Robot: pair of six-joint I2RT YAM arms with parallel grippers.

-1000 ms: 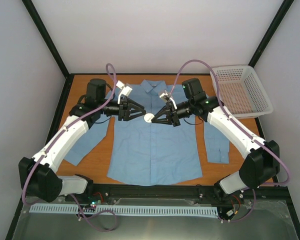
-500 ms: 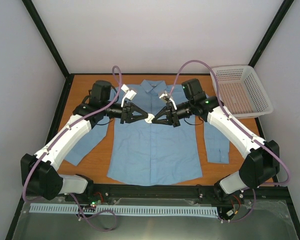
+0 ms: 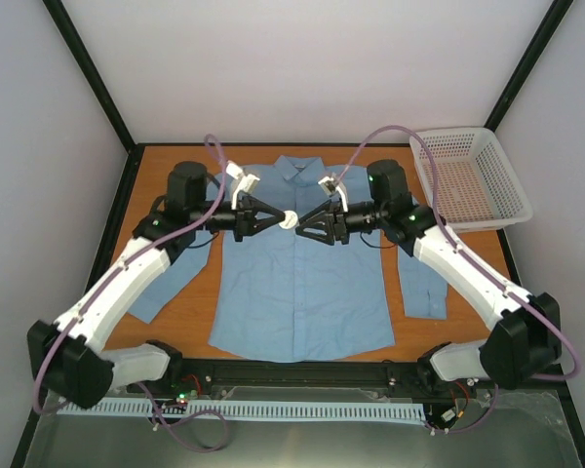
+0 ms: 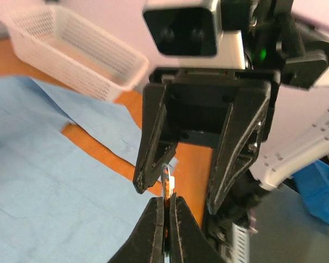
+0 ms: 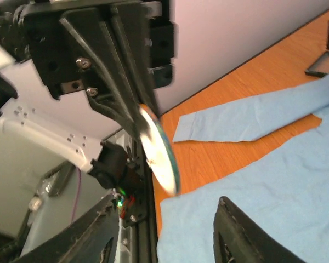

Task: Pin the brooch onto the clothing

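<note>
Brooch [image 3: 287,218]: small round pale disc, raised off shirt [image 3: 297,288], just below collar, rim pinched in left gripper [image 3: 280,218]. Shirt: light blue, buttoned, lying flat, front up, sleeves spread.

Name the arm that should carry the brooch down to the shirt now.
Left. The left gripper is shut on the brooch above the shirt; the right gripper stands open beside it, gripping nothing.

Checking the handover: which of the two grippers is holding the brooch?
The left gripper: its fingers are pinched shut on the edge of the brooch. The right gripper faces it with jaws spread open, gripping nothing.
</note>
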